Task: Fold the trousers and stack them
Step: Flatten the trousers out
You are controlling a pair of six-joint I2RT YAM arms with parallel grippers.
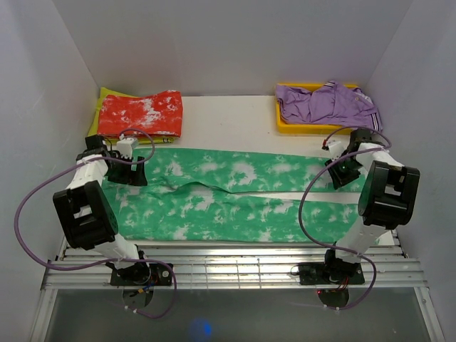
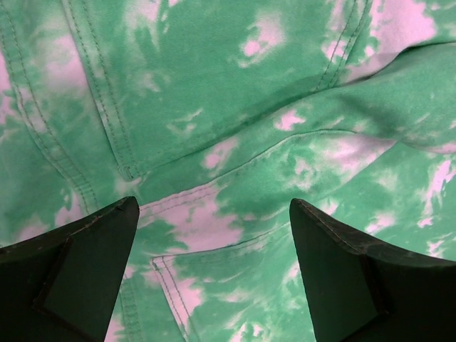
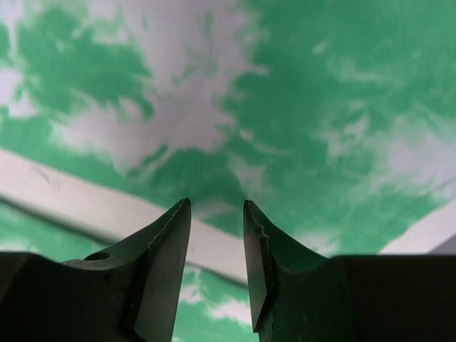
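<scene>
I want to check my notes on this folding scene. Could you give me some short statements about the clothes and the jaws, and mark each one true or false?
1. The trousers lie spread out flat, not yet folded. True.
2. The left gripper has its jaws closed on the cloth. False: they stand wide open with nothing between them.
3. The purple garment lies in a yellow tray at the back right. True.
4. The red-and-white garment lies on top of the trousers. False: it lies behind them, at the back left.
5. The right gripper has its jaws narrowly apart, holding nothing. True.
</scene>
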